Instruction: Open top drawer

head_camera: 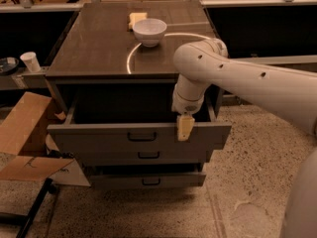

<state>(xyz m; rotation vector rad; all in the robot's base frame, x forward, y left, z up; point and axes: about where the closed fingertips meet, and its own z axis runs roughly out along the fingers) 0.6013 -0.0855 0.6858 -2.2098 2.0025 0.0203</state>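
Shows the top drawer [99,135] standing well out beneath the desk [89,48] top, tray dark inside, contents unseen. Places the hand [185,127] at the front panel's upper edge, right of the loop handle [142,136]; grip open. Suggests a pull nearly complete; calls next for withdrawal. Includes a white bowl [149,31] on the desk, contents hidden.

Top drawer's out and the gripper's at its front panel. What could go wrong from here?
The gripper sits at the front edge of the top drawer, right of the handle; pulling off-centre could skew or jam it. The drawer already looks well out, so more pull might overrun it.
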